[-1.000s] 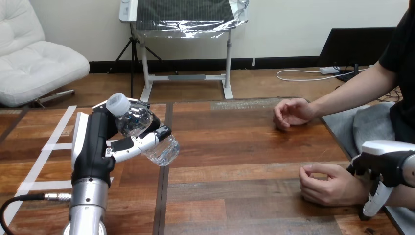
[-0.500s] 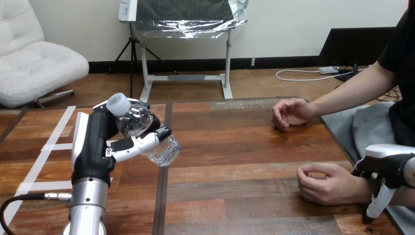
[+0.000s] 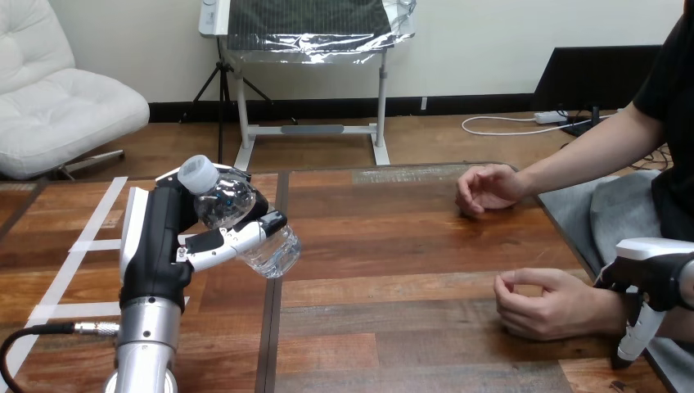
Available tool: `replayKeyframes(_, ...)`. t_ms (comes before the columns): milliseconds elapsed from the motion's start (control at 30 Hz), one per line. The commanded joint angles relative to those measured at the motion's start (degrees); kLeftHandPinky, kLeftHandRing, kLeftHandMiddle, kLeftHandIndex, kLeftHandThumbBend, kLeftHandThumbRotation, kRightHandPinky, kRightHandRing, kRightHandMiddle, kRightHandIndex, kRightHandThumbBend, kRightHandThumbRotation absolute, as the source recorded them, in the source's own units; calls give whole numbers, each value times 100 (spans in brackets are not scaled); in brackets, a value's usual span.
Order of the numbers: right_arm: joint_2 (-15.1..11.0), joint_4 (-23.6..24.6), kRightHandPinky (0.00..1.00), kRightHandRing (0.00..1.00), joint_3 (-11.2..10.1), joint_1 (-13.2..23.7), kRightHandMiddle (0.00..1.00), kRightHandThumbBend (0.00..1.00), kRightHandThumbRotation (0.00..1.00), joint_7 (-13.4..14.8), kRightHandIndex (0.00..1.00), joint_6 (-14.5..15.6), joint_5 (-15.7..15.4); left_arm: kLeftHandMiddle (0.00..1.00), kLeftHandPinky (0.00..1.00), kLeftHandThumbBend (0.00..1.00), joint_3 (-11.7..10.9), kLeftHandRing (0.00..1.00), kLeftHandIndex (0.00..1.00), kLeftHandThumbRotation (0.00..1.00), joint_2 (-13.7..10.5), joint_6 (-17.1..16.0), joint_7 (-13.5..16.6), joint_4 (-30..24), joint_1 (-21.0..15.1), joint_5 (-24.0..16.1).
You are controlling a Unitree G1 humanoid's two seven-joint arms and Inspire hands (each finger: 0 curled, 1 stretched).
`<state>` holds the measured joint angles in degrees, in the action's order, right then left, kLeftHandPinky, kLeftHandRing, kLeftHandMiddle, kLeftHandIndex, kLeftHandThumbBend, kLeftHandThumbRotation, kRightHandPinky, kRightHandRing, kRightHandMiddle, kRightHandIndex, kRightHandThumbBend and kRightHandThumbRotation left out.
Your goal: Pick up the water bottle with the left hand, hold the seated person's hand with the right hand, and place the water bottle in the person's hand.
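- Pick-up done: left hand [image 3: 155, 246] has its fingers [image 3: 225, 240] wrapped round the water bottle [image 3: 245, 217]. Bottle is tilted, cap [image 3: 196, 174] uppermost, apparently clear of the counter [image 3: 409, 246].
- Right hand [image 3: 655, 274] is at the wrist of the person's nearer hand [image 3: 544, 307], which rests loosely curled on the counter. Cannot tell whether it grips.
- Left to do, as judged: secure that hand, carry the bottle across, set it in the palm. The two are well apart.
- Writing: no label legible on the bottle.

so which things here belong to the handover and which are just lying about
Job: water bottle, gripped in the left hand; right hand, by the person's wrist; person's nearer hand.
Lying about: person's farther hand on the table; white tape strips.
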<state>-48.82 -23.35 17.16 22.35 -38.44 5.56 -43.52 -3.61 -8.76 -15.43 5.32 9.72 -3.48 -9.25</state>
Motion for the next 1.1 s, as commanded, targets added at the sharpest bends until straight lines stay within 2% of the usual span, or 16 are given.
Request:
replayKeyframes(0,66,-59,64,77,107,397,86,73,0,21,83,-57,-28,46,43,67,-88,44,49,0,-107,-149,16,-245,-473,42)
replayKeyframes(100,99,-121,63,78,49,384,86,73,0,73,83,-97,100,46,44,67,-88,44,49,0,-112,-163,34,-234,-473,20)
replayKeyframes(200,117,-228,63,78,144,422,86,73,0,135,83,-129,3,46,44,67,-91,44,49,0,-113,-166,40,-233,-476,19)
replayKeyframes(400,151,-404,63,79,211,479,86,71,0,198,84,-218,-2,45,44,67,-91,43,49,0,-123,-141,34,-245,-475,13)
replayKeyframes(800,215,-421,58,71,235,432,77,69,0,314,79,-237,7,45,43,67,-96,43,49,0,-127,-143,26,-265,-467,24)
replayKeyframes(1000,272,-450,48,61,200,392,70,68,0,393,74,-230,67,45,43,67,-108,43,49,0,-116,-186,29,-237,-467,60)
replayKeyframes(1067,278,-498,39,52,206,389,64,67,0,452,73,-271,71,45,43,67,-109,43,49,0,-119,-209,29,-231,-461,62)
